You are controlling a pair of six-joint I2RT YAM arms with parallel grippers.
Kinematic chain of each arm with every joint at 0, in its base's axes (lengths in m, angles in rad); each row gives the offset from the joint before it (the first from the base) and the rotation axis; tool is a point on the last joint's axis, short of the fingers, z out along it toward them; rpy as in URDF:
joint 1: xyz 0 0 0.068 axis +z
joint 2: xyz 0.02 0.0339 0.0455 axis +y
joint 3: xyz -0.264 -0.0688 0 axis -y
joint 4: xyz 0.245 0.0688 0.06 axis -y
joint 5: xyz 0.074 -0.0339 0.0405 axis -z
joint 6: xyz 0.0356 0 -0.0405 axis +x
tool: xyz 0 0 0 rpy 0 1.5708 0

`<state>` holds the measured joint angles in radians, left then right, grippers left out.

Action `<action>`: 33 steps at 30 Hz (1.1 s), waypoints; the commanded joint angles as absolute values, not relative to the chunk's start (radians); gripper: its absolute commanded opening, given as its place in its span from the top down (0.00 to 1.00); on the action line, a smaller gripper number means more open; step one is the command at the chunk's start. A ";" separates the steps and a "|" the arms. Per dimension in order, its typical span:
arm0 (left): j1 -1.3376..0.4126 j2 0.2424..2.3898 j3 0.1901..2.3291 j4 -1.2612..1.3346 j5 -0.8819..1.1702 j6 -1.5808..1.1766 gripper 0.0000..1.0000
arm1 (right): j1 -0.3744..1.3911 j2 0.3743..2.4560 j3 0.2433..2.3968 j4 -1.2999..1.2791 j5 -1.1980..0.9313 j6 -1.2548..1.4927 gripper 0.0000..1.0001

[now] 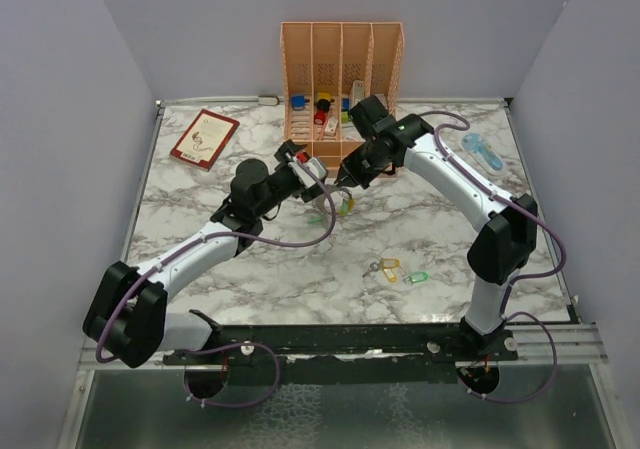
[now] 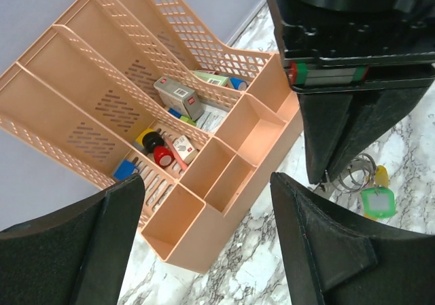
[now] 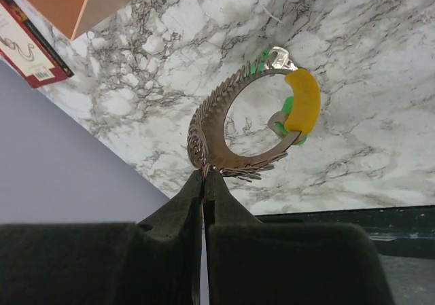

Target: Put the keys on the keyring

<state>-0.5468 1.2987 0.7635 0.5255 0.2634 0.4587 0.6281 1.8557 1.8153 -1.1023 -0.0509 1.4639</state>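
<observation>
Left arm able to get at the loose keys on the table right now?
Probably yes: left pincer is open and empty, loose keys lie on bare table, right pincer, shut on the keyring, sits farther back.

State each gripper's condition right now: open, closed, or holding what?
Left gripper: open, empty.
Right gripper: closed on the thin silver metal keyring carrying a yellow-headed key.

Bright, even lighting, soft faint shadows, all three views reasonably sharp.
</observation>
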 commanded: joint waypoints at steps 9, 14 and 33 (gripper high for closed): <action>-0.589 1.220 0.706 0.536 0.280 0.356 0.23 | 0.630 1.807 1.800 -1.104 -0.003 1.739 0.99; -0.591 1.232 0.673 0.554 0.327 0.353 0.23 | 0.630 1.790 1.782 -1.087 -0.004 1.755 0.99; -0.591 1.298 0.646 0.698 0.459 0.363 0.27 | 0.631 1.726 1.687 -0.957 -0.110 1.713 0.99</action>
